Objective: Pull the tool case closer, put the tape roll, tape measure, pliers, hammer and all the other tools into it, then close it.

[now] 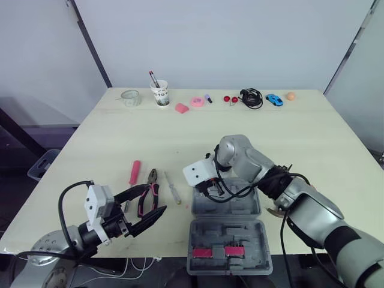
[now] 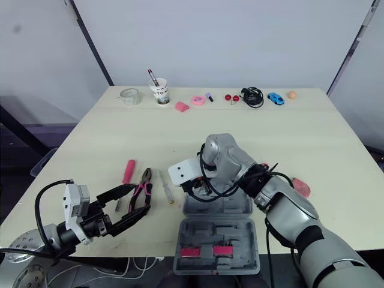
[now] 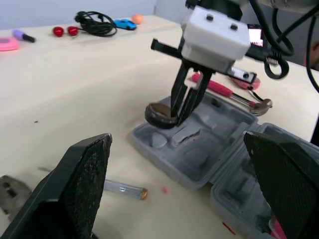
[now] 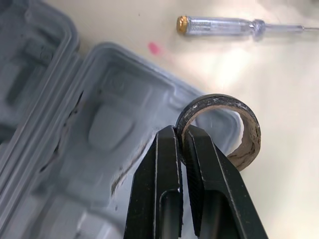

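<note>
1. Pinching the tape roll (image 4: 219, 101) by its wall, right gripper (image 4: 182, 132) hangs over the open case's (image 4: 107, 124) far-left corner, hole facing up.
2. Left gripper (image 1: 157, 198): fingers spread, empty, near table's (image 1: 300, 132) front-left edge.

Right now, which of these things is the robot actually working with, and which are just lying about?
For the job: tool case, tape roll, pliers, red-handled screwdriver, clear-handled screwdriver, hammer.

Just lying about: paper cup, clear jar, black cable, blue toy car, orange ball.
</note>
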Controlling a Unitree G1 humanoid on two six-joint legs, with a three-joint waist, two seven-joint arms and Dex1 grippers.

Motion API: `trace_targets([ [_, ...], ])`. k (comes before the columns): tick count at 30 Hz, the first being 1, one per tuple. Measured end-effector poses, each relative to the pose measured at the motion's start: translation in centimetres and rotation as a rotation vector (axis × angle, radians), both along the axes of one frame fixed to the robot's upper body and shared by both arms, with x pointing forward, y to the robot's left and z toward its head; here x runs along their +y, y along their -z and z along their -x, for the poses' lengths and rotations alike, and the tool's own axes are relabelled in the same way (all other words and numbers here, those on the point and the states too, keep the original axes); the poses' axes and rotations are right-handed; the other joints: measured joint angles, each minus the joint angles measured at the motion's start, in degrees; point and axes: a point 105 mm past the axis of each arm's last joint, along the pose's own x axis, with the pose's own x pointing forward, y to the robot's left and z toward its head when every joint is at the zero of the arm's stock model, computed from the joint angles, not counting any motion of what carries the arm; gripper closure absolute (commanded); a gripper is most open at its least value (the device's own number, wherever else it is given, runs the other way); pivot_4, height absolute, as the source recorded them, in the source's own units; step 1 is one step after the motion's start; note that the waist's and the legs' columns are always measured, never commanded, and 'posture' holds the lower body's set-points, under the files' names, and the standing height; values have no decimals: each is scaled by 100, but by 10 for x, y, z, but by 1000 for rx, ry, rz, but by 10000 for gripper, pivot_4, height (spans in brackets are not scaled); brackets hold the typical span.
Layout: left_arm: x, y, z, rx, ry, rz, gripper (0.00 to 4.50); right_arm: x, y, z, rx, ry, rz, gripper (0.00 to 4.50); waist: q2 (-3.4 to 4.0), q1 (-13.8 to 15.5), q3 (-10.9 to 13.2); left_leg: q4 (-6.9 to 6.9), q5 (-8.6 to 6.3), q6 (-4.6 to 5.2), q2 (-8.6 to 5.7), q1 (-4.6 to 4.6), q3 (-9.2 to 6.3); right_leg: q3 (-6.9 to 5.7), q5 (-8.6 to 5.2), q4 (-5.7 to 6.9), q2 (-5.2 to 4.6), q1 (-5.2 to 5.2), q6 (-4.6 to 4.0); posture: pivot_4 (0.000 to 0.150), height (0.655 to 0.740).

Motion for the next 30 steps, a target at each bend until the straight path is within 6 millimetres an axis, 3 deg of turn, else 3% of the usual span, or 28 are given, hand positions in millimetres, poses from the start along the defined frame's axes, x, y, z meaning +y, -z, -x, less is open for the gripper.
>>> trace_targets([
  [10,1,0,-1,-12,-15,-9,0,-1,18,-9,-15,-5,39,43287,-2,-76,-1,-5,2,-3,2,0,0,1,1,7,2,-2,-1,1500,7400],
  [26,2,3,0,0,-21,-16,0,6,24,-10,-21,-24,15,43287,-2,-159,0,-8,2,-3,3,0,-2,1,1,7,0,-3,-2,1500,7400],
  [30,2,3,0,0,-20,-16,0,8,23,-10,-28,-31,7,28458,-1,-159,1,-8,2,-3,3,-1,-2,0,1,7,0,-3,-2,1500,7400],
])
